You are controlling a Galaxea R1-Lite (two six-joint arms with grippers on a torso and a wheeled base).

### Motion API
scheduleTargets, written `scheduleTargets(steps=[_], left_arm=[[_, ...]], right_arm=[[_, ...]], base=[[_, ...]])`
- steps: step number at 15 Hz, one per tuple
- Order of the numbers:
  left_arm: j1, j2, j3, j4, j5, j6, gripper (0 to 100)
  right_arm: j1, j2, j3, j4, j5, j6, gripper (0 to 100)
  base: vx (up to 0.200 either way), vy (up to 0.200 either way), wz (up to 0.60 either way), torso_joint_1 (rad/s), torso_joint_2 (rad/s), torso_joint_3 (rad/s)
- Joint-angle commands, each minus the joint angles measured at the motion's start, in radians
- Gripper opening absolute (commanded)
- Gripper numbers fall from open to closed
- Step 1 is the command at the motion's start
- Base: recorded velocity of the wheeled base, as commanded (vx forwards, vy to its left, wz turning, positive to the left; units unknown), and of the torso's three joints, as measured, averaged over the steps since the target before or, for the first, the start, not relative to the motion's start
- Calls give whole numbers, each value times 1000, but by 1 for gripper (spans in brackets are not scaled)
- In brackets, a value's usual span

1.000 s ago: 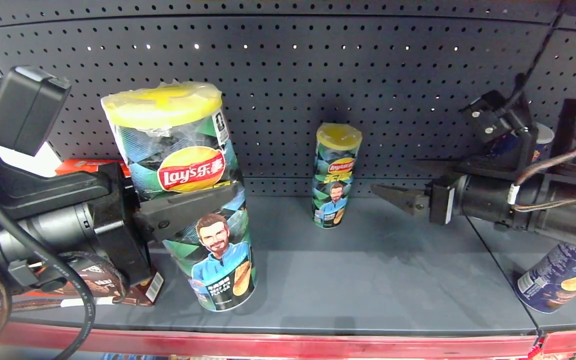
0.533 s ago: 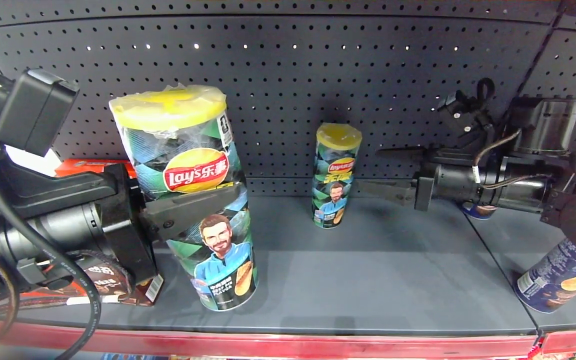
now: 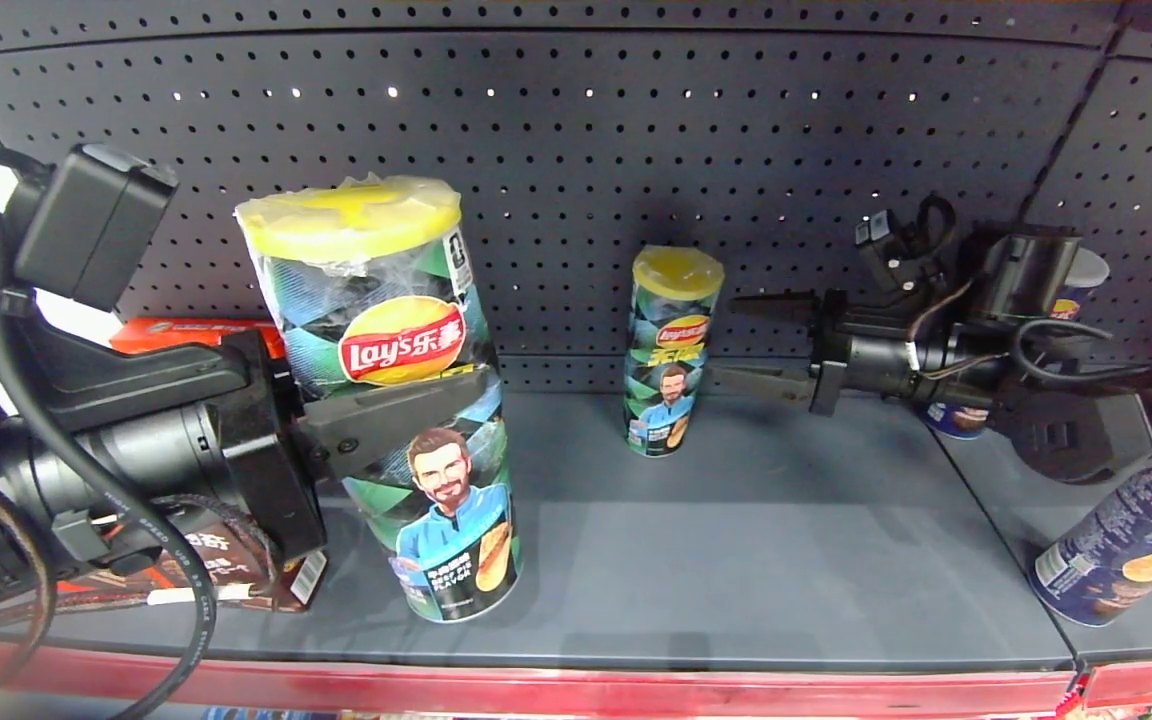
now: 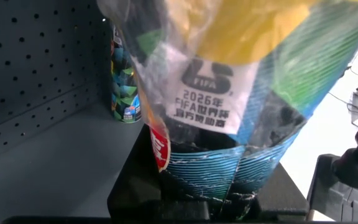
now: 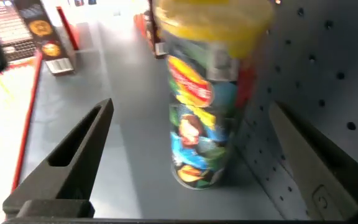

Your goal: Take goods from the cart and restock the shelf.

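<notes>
My left gripper (image 3: pixel 436 395) is shut on a green chips can with a yellow lid (image 3: pixel 391 330), upright with a slight tilt, its base near the shelf's (image 3: pixel 736 560) front left. The left wrist view shows this can (image 4: pixel 229 93) close up. A second, matching can (image 3: pixel 671 350) stands at the back of the shelf against the pegboard. My right gripper (image 3: pixel 723 338) is open just to its right, fingertips level with the can's side. In the right wrist view that can (image 5: pixel 207 99) stands between and beyond the two spread fingers (image 5: pixel 67 162).
A dark blue can (image 3: pixel 1126 550) stands at the right, and another blue can (image 3: pixel 951 420) stands behind the right arm. A brown box (image 3: pixel 226 570) and an orange box (image 3: pixel 186 330) sit at the left. The shelf's middle is bare; its front edge is red (image 3: pixel 576 690).
My right gripper has moved left along the back of the shelf up to the second can. My left gripper and its can have shifted slightly right.
</notes>
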Motion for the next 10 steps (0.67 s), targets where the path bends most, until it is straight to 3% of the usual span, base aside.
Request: scheduleTargets(steps=[1,10], left_arm=[[-1,-4,0,0,1,-1,0],[2,-4,6,0,1,-10,0]], right_arm=[[1,74,-51,2,0,0,100],[28,216,-143,-13,0,0,100]], base=[[0,0,0,0,0,0],[0,0,0,0,0,0]])
